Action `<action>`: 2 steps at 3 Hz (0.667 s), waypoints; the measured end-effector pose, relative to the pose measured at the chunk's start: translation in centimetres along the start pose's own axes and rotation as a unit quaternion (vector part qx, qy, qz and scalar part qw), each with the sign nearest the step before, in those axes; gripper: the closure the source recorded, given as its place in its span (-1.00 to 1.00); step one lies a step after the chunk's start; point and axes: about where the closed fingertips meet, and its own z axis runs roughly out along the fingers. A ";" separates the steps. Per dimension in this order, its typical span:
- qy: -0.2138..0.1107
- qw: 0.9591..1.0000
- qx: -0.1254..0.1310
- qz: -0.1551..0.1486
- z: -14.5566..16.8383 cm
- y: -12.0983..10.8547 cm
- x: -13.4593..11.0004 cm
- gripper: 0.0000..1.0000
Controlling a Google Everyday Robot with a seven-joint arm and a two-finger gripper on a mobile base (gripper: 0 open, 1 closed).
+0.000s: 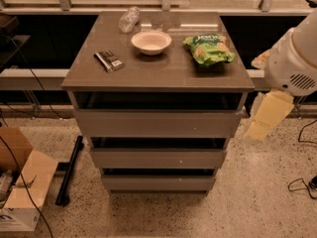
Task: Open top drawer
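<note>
The top drawer (157, 123) is the widest grey front panel, just under the tabletop of the grey cabinet (158, 73). A dark gap shows above the panel. Below it are a narrower middle drawer front (158, 158) and the narrowest bottom one (158, 183). My gripper (266, 117) hangs as a cream-coloured piece below the white arm joint (294, 63), to the right of the cabinet at top-drawer height. It is apart from the drawer and holds nothing that I can see.
On the tabletop lie a white bowl (151, 42), a green chip bag (208, 48), a clear plastic bottle (128, 19) and a dark snack bar (109, 61). A cardboard box (22, 182) and a black bar (69, 170) lie on the floor at left. Cables (302, 182) lie at right.
</note>
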 end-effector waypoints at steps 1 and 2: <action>-0.042 0.998 -0.021 0.031 4.1 -0.2 1.5 -1.00; -0.054 0.998 -0.027 0.037 5.0 -0.3 1.5 -1.00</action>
